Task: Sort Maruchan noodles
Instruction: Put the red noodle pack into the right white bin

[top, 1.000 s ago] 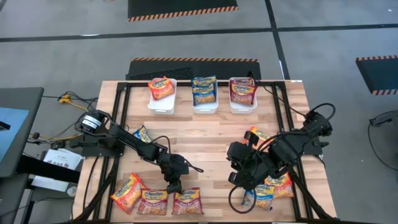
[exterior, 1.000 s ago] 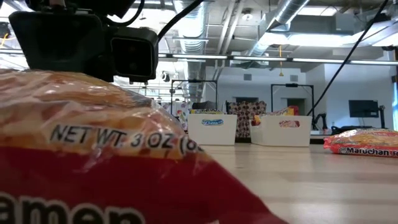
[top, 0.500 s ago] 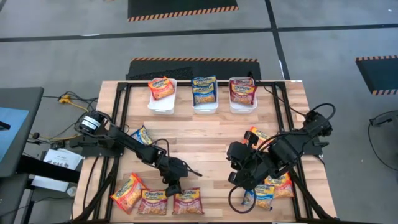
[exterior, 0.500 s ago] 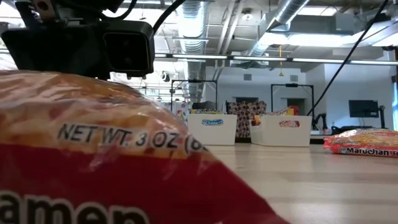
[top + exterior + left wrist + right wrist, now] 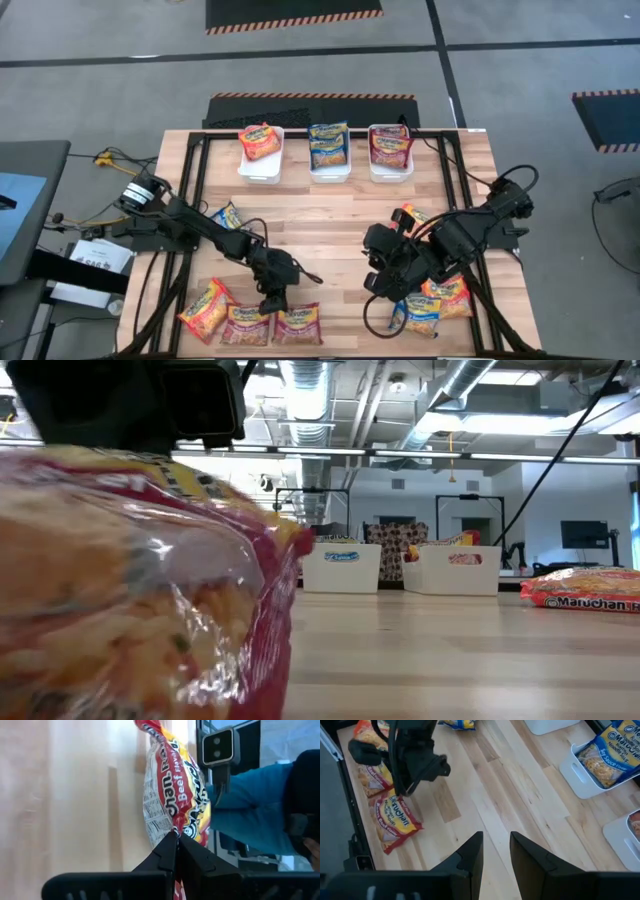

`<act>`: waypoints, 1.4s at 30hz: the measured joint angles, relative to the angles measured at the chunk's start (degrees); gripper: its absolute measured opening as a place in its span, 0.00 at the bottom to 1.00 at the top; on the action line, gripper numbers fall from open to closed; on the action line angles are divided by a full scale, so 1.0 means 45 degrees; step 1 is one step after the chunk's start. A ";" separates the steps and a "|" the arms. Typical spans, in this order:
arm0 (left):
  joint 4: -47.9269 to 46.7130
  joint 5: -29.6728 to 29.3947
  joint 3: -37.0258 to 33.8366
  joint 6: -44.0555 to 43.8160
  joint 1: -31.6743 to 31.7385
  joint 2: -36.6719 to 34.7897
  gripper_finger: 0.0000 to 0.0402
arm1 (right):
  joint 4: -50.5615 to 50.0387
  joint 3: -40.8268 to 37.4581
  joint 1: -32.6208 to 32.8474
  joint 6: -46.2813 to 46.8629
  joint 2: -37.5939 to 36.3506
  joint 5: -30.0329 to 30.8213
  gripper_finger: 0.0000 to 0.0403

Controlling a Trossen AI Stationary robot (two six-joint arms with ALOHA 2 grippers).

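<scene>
Three Maruchan noodles packets lie near the table's front left: an orange one and two dark red ones. My left gripper is shut on the right-hand dark red packet, which fills the left of the low view. My right gripper hovers open over bare wood at centre right, nothing between its fingers. More packets lie near the table's front right, beside it. My left gripper pinches the dark red packet's far edge between its two fingertips. The fingers come from above, slanting toward the table's near edge. That edge is raised, so the packet stands tipped up, with its near part down on the table.
Three white bins holding packets stand along the far edge. A blue-and-yellow packet lies by the left arm, another packet by the right arm. Bare wood spans the table's middle.
My left gripper has closed and taken hold of the dark red packet's far edge. That edge has risen and the packet has tipped up from lying flat, its near part staying down.
</scene>
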 joint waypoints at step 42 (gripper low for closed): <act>-0.6445 -0.0142 0.0000 0.4972 0.4839 -0.3176 0.00 | 0.7718 0.0059 -0.9013 -1.3526 -0.1289 -0.5498 0.30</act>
